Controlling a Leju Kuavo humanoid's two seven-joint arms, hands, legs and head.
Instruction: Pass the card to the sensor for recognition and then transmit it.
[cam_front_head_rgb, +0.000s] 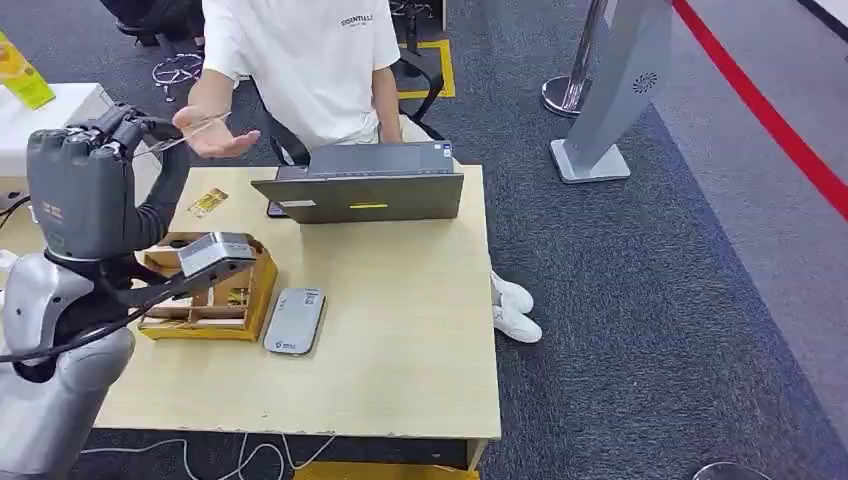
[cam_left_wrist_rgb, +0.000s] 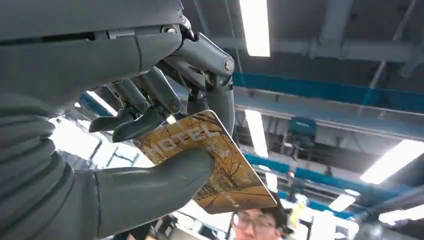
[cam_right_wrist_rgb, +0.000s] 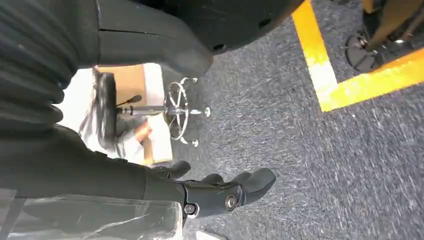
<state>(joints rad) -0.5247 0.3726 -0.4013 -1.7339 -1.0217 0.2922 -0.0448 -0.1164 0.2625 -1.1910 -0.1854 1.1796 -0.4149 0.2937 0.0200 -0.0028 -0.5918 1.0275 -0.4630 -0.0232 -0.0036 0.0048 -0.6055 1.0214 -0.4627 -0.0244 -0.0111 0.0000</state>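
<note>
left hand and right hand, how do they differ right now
The left hand is raised and pinches a hotel card between thumb and fingers; the right hand holds nothing. The left hand reaches toward a person's open palm beyond the table, while the right hand hangs over grey carpet, its fingers nearly straight. Both are dark grey, with ribbed wrist covers.

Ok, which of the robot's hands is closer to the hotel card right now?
The left. The left hand pinches the hotel card between thumb and fingers, raised toward the person's hand. The right hand hangs over the carpet, apart from it.
</note>
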